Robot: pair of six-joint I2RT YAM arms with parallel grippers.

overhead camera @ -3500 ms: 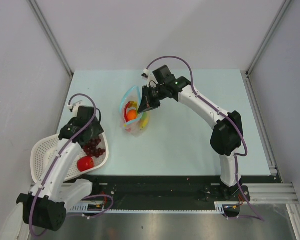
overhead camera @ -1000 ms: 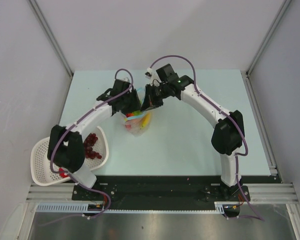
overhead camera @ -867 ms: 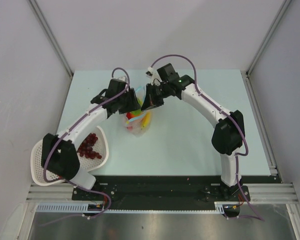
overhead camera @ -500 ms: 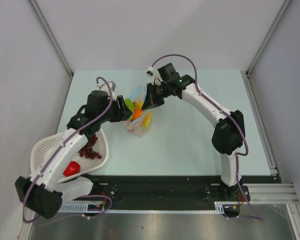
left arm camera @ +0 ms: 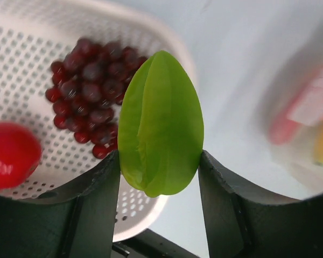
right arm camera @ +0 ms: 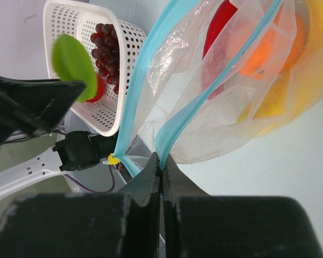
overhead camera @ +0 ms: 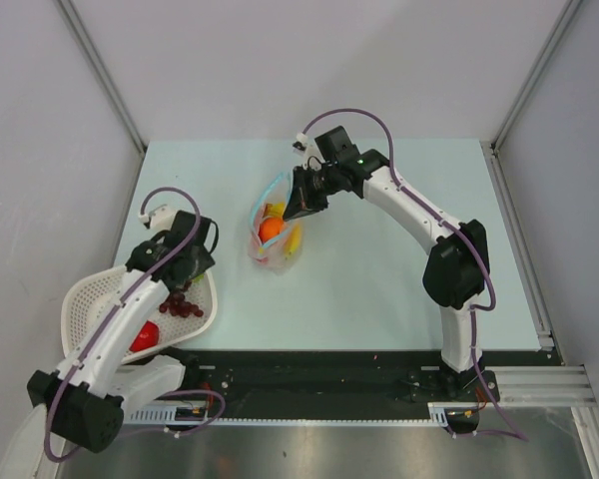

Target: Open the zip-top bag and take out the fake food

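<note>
The zip-top bag (overhead camera: 268,238) lies mid-table with its mouth held up and open. My right gripper (overhead camera: 299,203) is shut on one blue zip strip (right arm camera: 189,113). An orange ball (overhead camera: 271,229), a yellow piece (overhead camera: 293,239) and a red piece (right arm camera: 220,21) of the fake food remain inside. My left gripper (overhead camera: 187,261) hovers over the right rim of the white basket (overhead camera: 85,299), shut on a green oval piece (left arm camera: 160,121). The jaws press on both of its sides. A grape bunch (left arm camera: 89,91) and a red round piece (left arm camera: 11,156) lie in the basket.
The basket overhangs the table's front left corner. Grey walls and metal frame rails close in the table's left, back and right sides. The black base rail (overhead camera: 309,374) runs along the near edge.
My left arm has pulled back from the bag's mouth to the basket, carrying the green piece out of the bag. The right gripper has kept its hold on the zip strip.
</note>
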